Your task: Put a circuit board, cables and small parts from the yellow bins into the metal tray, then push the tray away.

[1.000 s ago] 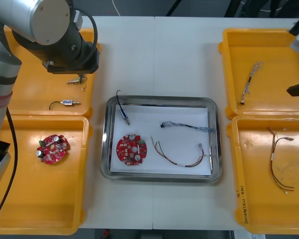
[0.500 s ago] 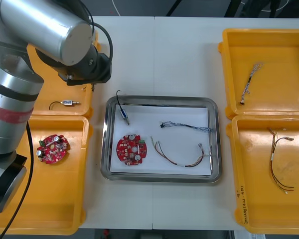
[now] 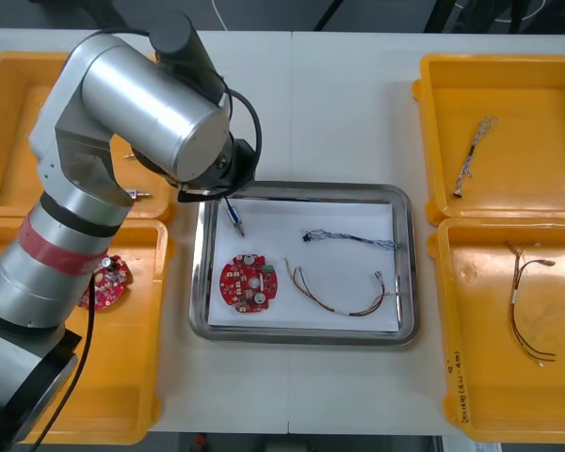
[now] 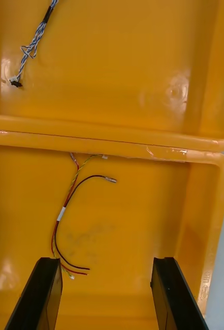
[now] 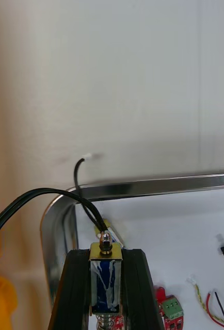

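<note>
My left gripper is shut on a small metal part with a blue body and a looping black cable. It hangs over the far-left corner of the metal tray. In the front view the left arm covers that corner of the tray. On the tray's white inside lie a round red circuit board, a blue and white cable, a red and yellow cable and another small metal part. My right gripper stands open above the near right bin.
Two yellow bins sit on the left, the near one holding a second circuit board. The right bins hold a blue and white cable and a red and yellow cable, the latter just beyond my right fingers.
The left arm has swung right from the far left bin to the tray's far-left corner, carrying a small metal part. The right gripper has slipped out of the front view.
</note>
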